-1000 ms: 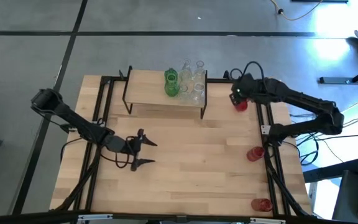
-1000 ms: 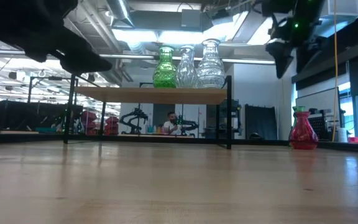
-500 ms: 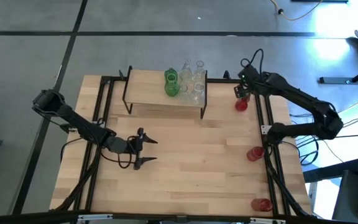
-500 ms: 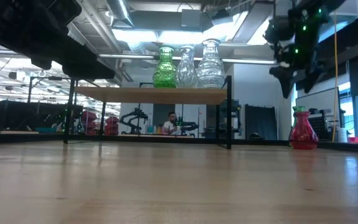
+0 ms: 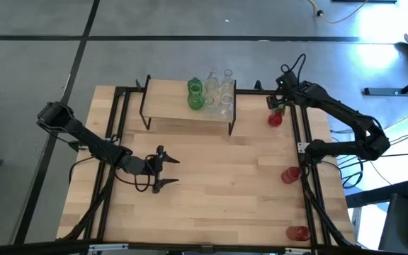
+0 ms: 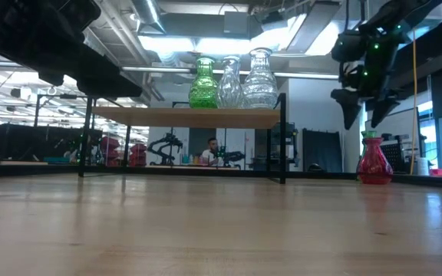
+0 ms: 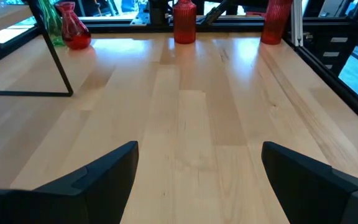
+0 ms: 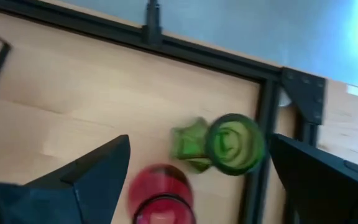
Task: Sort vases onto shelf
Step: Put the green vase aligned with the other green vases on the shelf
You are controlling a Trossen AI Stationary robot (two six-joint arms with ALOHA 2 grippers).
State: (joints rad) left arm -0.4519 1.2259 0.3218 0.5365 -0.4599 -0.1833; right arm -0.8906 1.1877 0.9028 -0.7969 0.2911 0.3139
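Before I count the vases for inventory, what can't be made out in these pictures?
Clear vases on the shelf: overlapping glass, count unclear in high and low views.
Second green vase: high view, right arm covers it.
Red vase: right wrist view, cut by the edge.

I can read no text, label, brand, number or sign in any of my views.
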